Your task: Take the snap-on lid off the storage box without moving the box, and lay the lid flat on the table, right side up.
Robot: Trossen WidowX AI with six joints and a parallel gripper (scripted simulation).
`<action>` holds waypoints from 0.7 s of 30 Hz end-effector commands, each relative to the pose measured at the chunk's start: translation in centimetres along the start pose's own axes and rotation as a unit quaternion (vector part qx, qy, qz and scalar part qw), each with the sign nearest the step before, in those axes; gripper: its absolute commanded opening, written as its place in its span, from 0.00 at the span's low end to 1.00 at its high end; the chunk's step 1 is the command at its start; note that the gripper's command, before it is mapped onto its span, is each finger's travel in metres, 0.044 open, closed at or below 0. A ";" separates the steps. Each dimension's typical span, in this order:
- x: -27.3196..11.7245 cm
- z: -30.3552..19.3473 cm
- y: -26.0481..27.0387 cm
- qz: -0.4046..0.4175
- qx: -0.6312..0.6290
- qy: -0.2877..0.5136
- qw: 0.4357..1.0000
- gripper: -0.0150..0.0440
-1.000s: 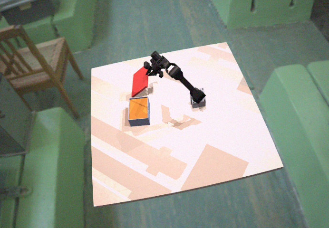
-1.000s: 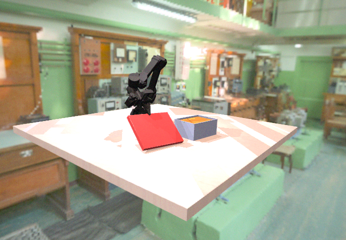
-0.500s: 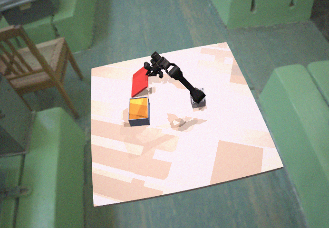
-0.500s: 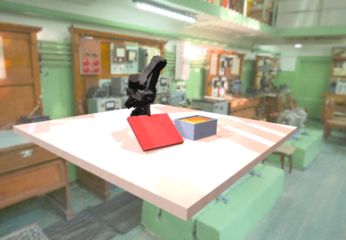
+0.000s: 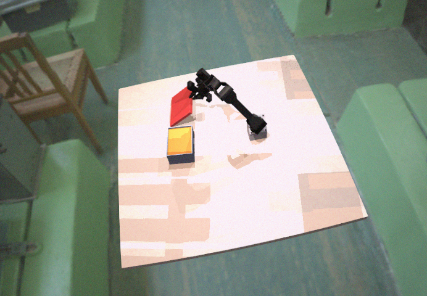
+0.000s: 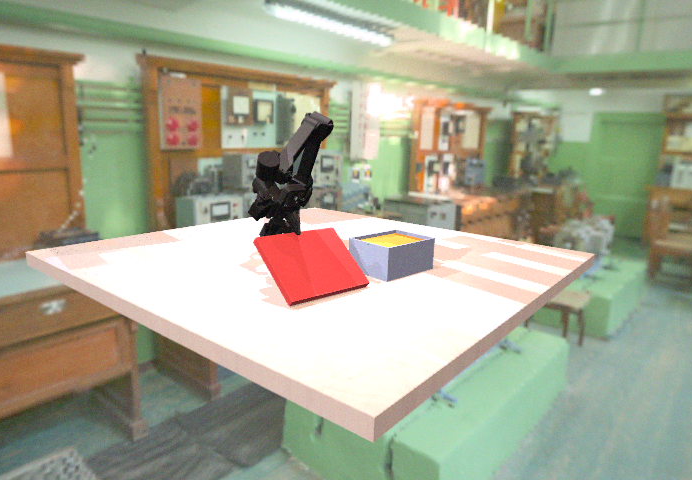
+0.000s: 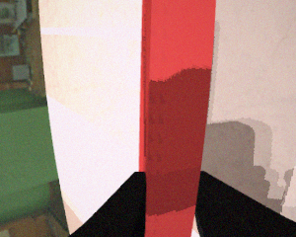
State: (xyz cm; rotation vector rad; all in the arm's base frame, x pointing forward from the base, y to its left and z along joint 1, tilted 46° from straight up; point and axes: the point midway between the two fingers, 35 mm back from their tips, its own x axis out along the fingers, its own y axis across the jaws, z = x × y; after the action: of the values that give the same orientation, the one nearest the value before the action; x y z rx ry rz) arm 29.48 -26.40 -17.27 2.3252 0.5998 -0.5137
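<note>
Red snap-on lid (image 5: 181, 106) (image 6: 312, 266) (image 7: 180, 118) tilted beside open blue-grey storage box (image 5: 181, 158) (image 6: 410, 261), yellow inside. Gripper (image 5: 199, 95) (image 6: 280, 230) (image 7: 168, 182) clamps lid between its fingers; box upright on table (image 5: 256, 195) (image 6: 358, 350).

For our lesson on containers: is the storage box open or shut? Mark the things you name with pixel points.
Open: the orange-yellow inside of the storage box (image 5: 179, 140) (image 6: 396, 261) shows, and the red lid (image 5: 181, 107) (image 6: 313, 266) (image 7: 180, 44) is off beside it.

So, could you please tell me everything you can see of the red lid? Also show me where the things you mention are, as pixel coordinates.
The red lid (image 5: 182, 108) (image 6: 315, 268) (image 7: 180, 39) is a flat, rectangular panel with a thin rim and a smooth, plastic-looking surface. It is off the storage box (image 5: 180, 158) (image 6: 410, 260) and beside it, tilted steeply, its lower edge at or just above the table. The gripper (image 5: 200, 95) (image 6: 280, 232) (image 7: 168, 182) is shut on it near its raised edge. Its underside is mostly hidden.
</note>
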 end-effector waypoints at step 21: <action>1.7 -0.4 -2.1 -0.009 0.000 0.002 1.000 0.25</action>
State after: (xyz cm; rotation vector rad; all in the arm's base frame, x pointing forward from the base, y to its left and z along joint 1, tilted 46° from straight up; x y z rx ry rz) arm 29.70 -25.67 -18.16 2.3161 0.5870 -0.5068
